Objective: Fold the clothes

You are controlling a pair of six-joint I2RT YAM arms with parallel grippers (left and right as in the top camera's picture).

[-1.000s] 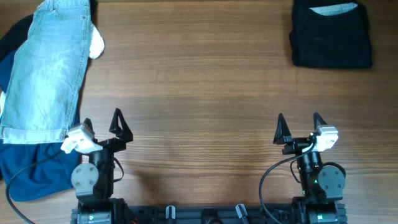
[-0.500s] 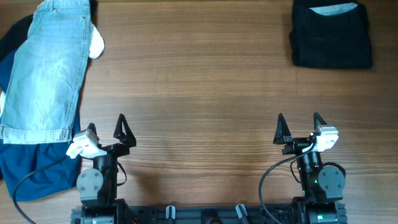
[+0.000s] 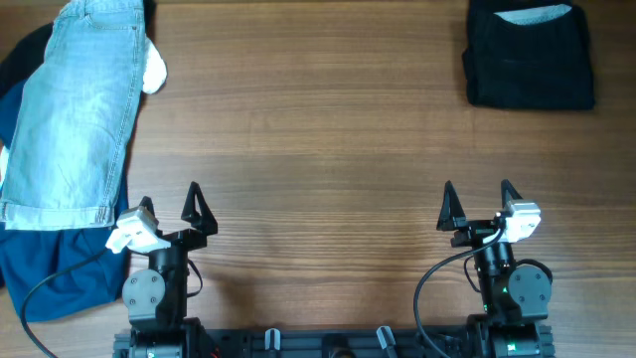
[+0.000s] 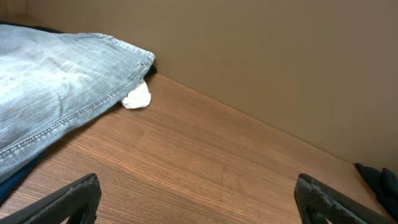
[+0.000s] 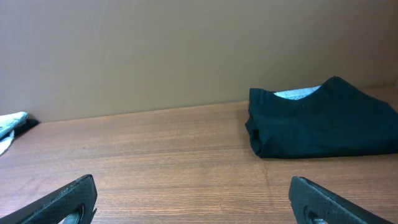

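The black shorts [image 3: 530,58] lie folded into a compact rectangle at the table's far right, pale lining showing at the top edge. They also show in the right wrist view [image 5: 323,124], and a sliver shows at the right edge of the left wrist view [image 4: 382,180]. My left gripper [image 3: 171,202] is open and empty near the front edge on the left; its fingers frame bare wood in the left wrist view [image 4: 199,196]. My right gripper [image 3: 478,199] is open and empty near the front edge on the right, also over bare wood [image 5: 193,196].
Light-blue denim shorts [image 3: 75,109] lie at the far left over a bright blue garment [image 3: 50,273] and dark fabric. A small white item [image 3: 156,70] sits by the denim's right edge. A brown wall [image 5: 186,50] backs the wooden table [image 3: 318,149].
The left arm shifted slightly to the right and settled between one second ago and half a second ago. Since then nothing has moved. The right arm stayed still.
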